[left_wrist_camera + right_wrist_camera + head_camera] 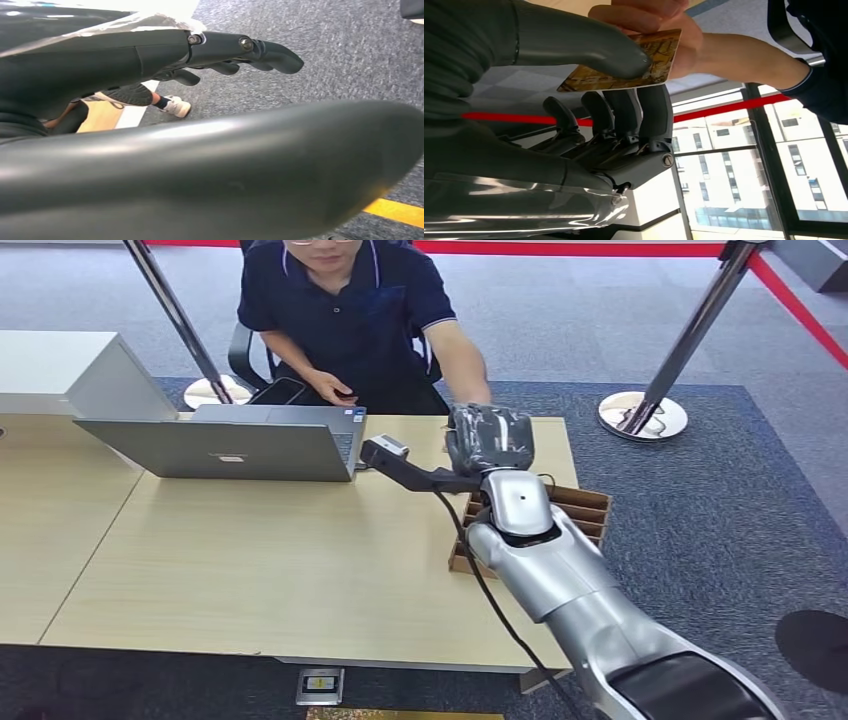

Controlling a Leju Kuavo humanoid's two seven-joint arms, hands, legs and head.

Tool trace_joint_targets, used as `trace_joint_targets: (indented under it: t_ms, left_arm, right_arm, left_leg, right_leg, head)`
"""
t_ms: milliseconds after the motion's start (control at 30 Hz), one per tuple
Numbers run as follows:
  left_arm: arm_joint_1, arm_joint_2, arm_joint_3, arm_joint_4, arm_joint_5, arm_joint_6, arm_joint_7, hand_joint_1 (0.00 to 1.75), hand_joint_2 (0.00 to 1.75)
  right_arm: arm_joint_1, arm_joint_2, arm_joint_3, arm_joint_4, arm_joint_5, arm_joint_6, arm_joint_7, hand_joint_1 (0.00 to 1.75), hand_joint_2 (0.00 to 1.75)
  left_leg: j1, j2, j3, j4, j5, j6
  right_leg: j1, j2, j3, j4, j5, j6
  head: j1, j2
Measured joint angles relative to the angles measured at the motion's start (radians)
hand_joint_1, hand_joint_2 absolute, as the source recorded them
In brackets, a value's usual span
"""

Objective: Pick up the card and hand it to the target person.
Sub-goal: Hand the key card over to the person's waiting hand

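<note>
Thin rectangular card with brown-and-gold printed face [624, 67], held flat. One end pinched by the robot's right hand [589, 100]; the person's hand [664, 30] grips the other.

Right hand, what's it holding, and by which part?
The right hand pinches the card by one end, thumb against fingers. The person's hand grips the opposite end.

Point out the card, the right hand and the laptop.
card [664, 55]: right wrist view, its printed face.
right hand [489, 439]: head view, back of the hand.
laptop [225, 448]: head view, back of its lid.

Silver arm [560, 580], grey robot hand [489, 438]
</note>
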Motion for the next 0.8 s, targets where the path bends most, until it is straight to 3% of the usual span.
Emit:
trace_joint_targets:
  t_ms: [300, 433, 500, 733, 800]
  left_arm:
    - [0.0, 0.0, 0.0, 0.0, -0.002, 0.0, -0.002, 0.0, 0.0]
    - [0.0, 0.0, 0.0, 0.0, -0.002, 0.001, -0.005, 0.0, 0.0]
    - [0.0, 0.0, 0.0, 0.0, -0.001, 0.002, -0.007, 0.0, 0.0]
    - [0.0, 0.001, 0.0, 0.0, -0.004, 0.003, 0.0, 0.0, 0.0]
    - [0.0, 0.001, 0.0, 0.0, -0.006, 0.003, 0.005, 0.0, 0.0]
  right_arm:
    - [-0.006, 0.015, 0.0, 0.039, 0.017, 0.0, 0.003, 1.27, 1.75]
    - [-0.006, 0.016, 0.0, 0.052, 0.023, 0.001, 0.005, 0.08, 1.75]
    - [-0.006, 0.018, 0.0, 0.059, 0.024, 0.002, 0.001, 0.0, 1.75]
    - [-0.006, 0.026, 0.0, 0.077, 0.021, 0.006, -0.011, 0.0, 1.75]
    - [-0.006, 0.027, 0.0, 0.081, 0.022, 0.004, -0.01, 0.0, 0.87]
  left_leg:
    - [0.0, 0.0, 0.0, 0.0, 0.0, 0.0]
    - [0.0, 0.0, 0.0, 0.0, 0.0, 0.0]
    - [0.0, 0.0, 0.0, 0.0, 0.0, 0.0]
    - [0.0, 0.0, 0.0, 0.0, 0.0, 0.0]
    - [0.0, 0.0, 0.0, 0.0, 0.0, 0.0]
  right_leg:
    - [0.0, 0.0, 0.0, 0.0, 0.0, 0.0]
    - [0.0, 0.0, 0.0, 0.0, 0.0, 0.0]
    - [0.0, 0.0, 0.0, 0.0, 0.0, 0.0]
    - [0.0, 0.0, 0.0, 0.0, 0.0, 0.0]
    - [0.0, 0.0, 0.0, 0.0, 0.0, 0.0]
  head:
    - [0.0, 0.0]
    - [0.0, 0.0]
    - [0.0, 0.0]
    - [0.0, 0.0]
    - [0.0, 0.0]
